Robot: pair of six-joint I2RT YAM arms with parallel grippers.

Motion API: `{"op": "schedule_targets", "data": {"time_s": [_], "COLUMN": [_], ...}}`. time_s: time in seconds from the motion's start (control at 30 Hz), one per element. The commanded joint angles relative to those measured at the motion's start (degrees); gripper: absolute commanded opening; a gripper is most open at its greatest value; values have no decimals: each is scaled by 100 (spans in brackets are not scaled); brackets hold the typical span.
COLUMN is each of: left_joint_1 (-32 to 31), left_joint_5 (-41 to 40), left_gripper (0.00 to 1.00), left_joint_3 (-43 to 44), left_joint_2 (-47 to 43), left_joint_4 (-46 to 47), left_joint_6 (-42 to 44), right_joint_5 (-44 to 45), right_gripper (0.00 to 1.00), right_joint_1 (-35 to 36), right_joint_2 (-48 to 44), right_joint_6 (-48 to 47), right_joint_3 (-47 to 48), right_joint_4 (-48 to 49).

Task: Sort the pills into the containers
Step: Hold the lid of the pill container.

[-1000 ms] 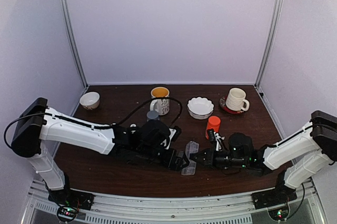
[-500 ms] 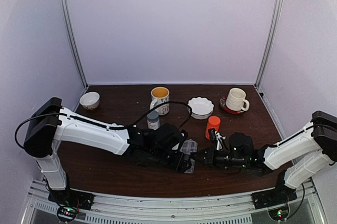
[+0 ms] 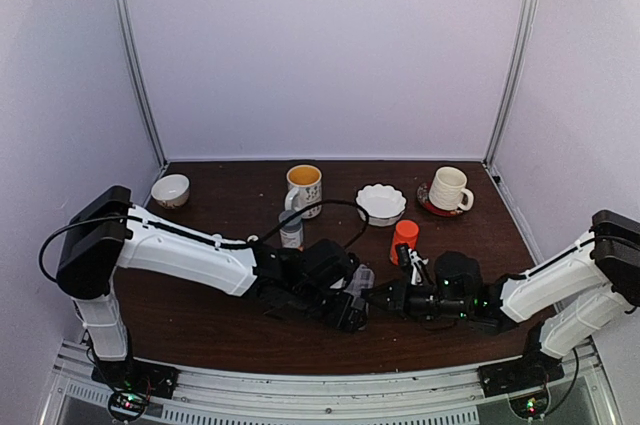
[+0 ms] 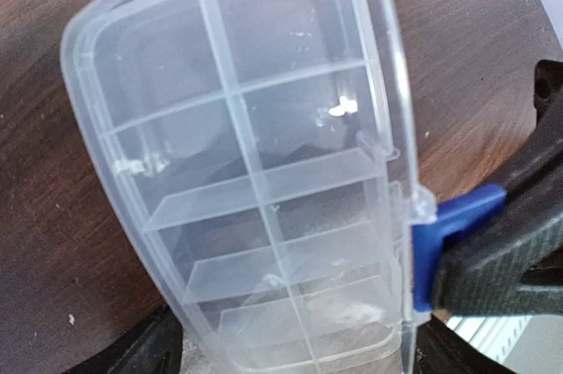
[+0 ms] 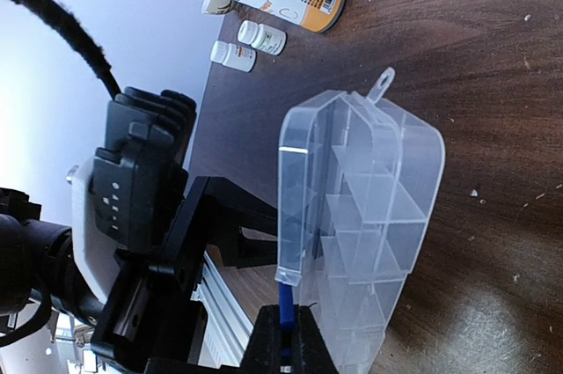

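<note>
The clear pill box (image 4: pixel 255 154) is raised on edge above the brown table, its two rows of containers (image 5: pixel 378 216) looking empty. Its hinged lid (image 5: pixel 303 180) is closed. My left gripper (image 4: pixel 295 352) is open, with one finger on each side of the box's near end (image 3: pixel 360 277). My right gripper (image 5: pixel 284 339) is shut on a thin blue strip (image 4: pixel 449 233) whose tip meets the box's edge. Of the pills I see only tiny pale specks (image 5: pixel 473 191) on the table, too small to tell.
A labelled bottle (image 3: pixel 291 229) and two small white bottles (image 5: pixel 261 37) stand behind the box. An orange bottle (image 3: pixel 404 235) is near my right wrist. A mug (image 3: pixel 304 188), white bowl (image 3: pixel 381 203), cup on a saucer (image 3: pixel 449 190) and small bowl (image 3: pixel 170 190) line the back.
My left arm has lowered its open gripper at the box's near end. The right arm has held still.
</note>
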Motion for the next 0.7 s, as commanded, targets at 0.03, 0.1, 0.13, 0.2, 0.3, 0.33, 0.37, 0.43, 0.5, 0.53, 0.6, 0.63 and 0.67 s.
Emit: {"op": "schedule_targets", "data": {"time_s": [0.03, 0.1, 0.13, 0.2, 0.3, 0.33, 0.37, 0.43, 0.5, 0.53, 0.6, 0.63, 0.67], "left_joint_1": [46, 66, 79, 96, 107, 114, 126, 146, 150, 152, 150, 150, 150], "left_joint_5": [21, 21, 21, 256, 439, 515, 589, 636, 594, 575, 592, 599, 608], "left_gripper": [87, 83, 81, 78, 75, 73, 70, 65, 63, 62, 62, 62, 61], "left_joint_3": [31, 7, -6, -52, -149, -180, -207, -257, -272, -265, -255, -264, -264], "left_joint_2": [117, 120, 111, 92, 46, 41, 40, 44, 66, 87, 98, 97, 98], "left_joint_4": [-30, -16, 15, 90, 291, 363, 435, 514, 478, 416, 394, 395, 398], "left_joint_6": [-144, -158, -164, -158, -114, -105, -97, -85, -85, -78, -64, -60, -55], "right_joint_5": [61, 53, 58, 63, 68, 58, 53, 40, 11, 1, -24, -39, -36], "right_gripper": [2, 2, 2, 3, 7, 9, 10, 11, 14, 17, 25, 28, 31], "right_joint_1": [1, 1, 1, -1, 1, 1, 1, 1, 1, 0, -3, 0, 1], "right_joint_2": [44, 51, 41, 40, 78, 96, 114, 159, 219, 245, 304, 318, 336], "right_joint_6": [88, 93, 89, 84, 80, 82, 92, 125, 155, 165, 172, 176, 181], "right_joint_3": [15, 6, 6, -2, -3, -7, -10, -20, -8, 3, 30, 40, 41], "right_joint_4": [253, 257, 255, 245, 250, 264, 287, 385, 493, 519, 556, 573, 589]}}
